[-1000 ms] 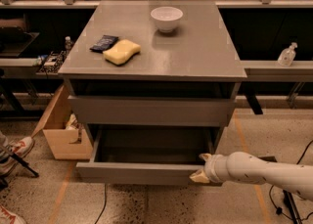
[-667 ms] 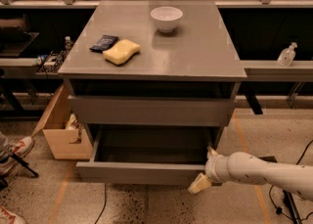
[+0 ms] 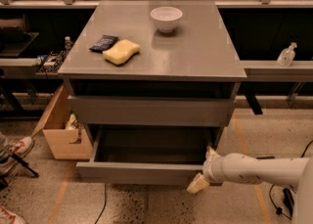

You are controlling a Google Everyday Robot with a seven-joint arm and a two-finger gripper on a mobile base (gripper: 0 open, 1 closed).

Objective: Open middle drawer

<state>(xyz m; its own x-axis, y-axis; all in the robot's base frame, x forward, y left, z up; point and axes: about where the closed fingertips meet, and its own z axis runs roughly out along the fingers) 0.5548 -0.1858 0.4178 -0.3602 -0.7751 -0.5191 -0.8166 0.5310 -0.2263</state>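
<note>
Claw [image 3: 205, 168] noted at 5 o'clock, spread wide astride the right end of the middle drawer [image 3: 142, 171], which is seen pulled well out at 6 o'clock below the tabletop [image 3: 195, 47]; opening judged done, so a clean withdrawal is called for.

White, smooth tubular arm [image 3: 259, 169]; cream-tipped hand [image 3: 204, 168] (low, right of centre).
</note>
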